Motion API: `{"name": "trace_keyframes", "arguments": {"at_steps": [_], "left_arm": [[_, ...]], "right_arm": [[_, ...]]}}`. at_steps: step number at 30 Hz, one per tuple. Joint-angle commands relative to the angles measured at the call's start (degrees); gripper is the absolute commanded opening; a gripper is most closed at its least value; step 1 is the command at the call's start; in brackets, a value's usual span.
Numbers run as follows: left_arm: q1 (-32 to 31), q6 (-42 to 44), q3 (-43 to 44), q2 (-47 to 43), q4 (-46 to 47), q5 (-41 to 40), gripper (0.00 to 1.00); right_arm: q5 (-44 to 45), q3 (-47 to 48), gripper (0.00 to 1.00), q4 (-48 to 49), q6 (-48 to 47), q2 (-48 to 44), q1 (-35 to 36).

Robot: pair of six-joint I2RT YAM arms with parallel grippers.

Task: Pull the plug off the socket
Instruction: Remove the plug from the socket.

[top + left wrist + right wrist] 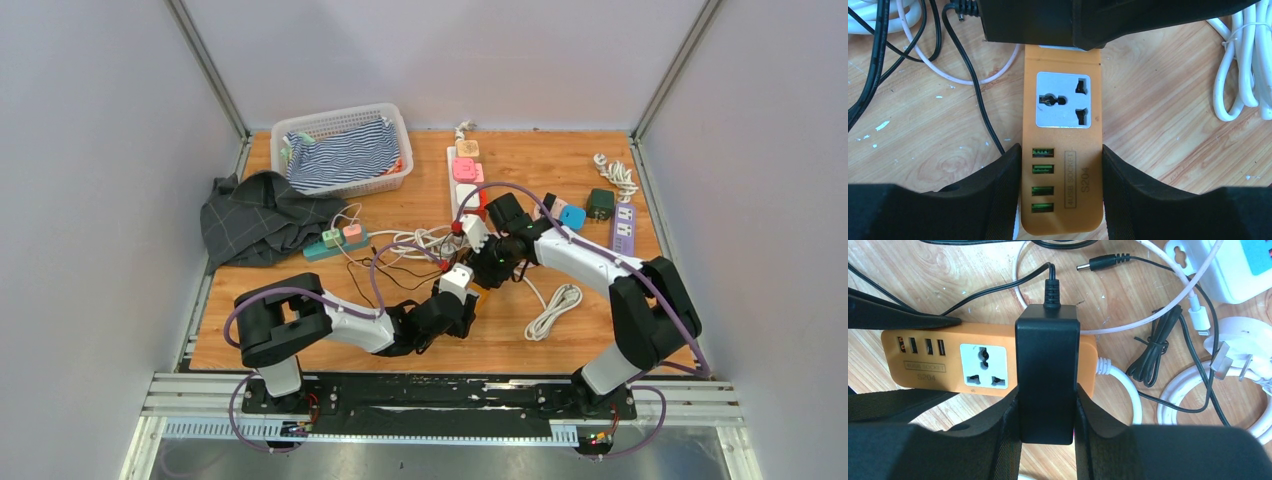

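My right tool [1048, 402] clamps the plug [1047, 360]; my left tool [1062, 160] pins the socket [1063, 60] at its other end, so the pull goes straight off its face

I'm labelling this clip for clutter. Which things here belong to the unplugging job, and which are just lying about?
In the job: orange socket strip, black plug, left gripper holding the strip, right gripper clamping the plug.
Lying about: basket, grey cloth, white cable coil, purple strip.
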Motion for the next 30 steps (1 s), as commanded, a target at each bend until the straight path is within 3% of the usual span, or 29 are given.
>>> {"name": "trace_keyframes", "arguments": {"at_steps": [1, 3, 5, 10, 13, 15, 19, 21, 23, 27, 30], "left_arm": [[0.9, -1.3, -0.1, 4.6, -3.8, 3.0, 0.00], [0.9, -1.2, -0.3, 4.5, -3.8, 3.3, 0.00], [1.0, -1.2, -0.4, 4.4, -3.8, 3.5, 0.00], [1.2, -1.2, -0.5, 4.3, -3.8, 3.8, 0.00], [1.1, -1.2, -0.5, 4.3, -3.8, 3.5, 0.00], [1.1, -1.1, -0.3, 4.5, -3.8, 3.2, 0.00], [1.2, 0.1, 0.4, 4.6, -3.9, 3.4, 0.00], [1.1, 0.6, 0.5, 4.5, -3.9, 3.6, 0.00], [1.2, 0.8, 0.5, 4.3, -3.9, 3.9, 0.00], [1.1, 0.8, 0.4, 4.3, -3.8, 4.3, 0.00], [1.1, 1.0, 0.4, 4.3, -3.8, 4.4, 0.00]], "right_arm": [[-18.2, -0.5, 0.00, -6.3, -0.9, 2.3, 4.3], [-25.0, 1.1, 0.00, -10.5, -4.5, 3.0, 5.4], [-25.6, 2.4, 0.00, -12.7, -7.0, 3.0, 5.5], [-4.3, 0.8, 0.00, -7.6, -3.6, 1.1, 3.6], [1.8, -0.4, 0.00, -5.1, -1.4, -0.3, 1.1], [-1.0, -0.9, 0.00, -5.3, -2.2, -1.4, 0.8], [-16.7, 0.0, 0.00, -10.7, -8.5, -1.6, 1.5], [-20.4, 0.4, 0.00, -12.4, -10.4, -1.7, 2.6], [-17.7, 0.6, 0.00, -11.6, -9.0, -1.7, 2.8], [1.2, -0.8, 0.00, -4.4, -2.6, -1.4, 2.0], [-4.2, -0.4, 0.00, -6.1, -3.7, -1.4, 1.7]]}}
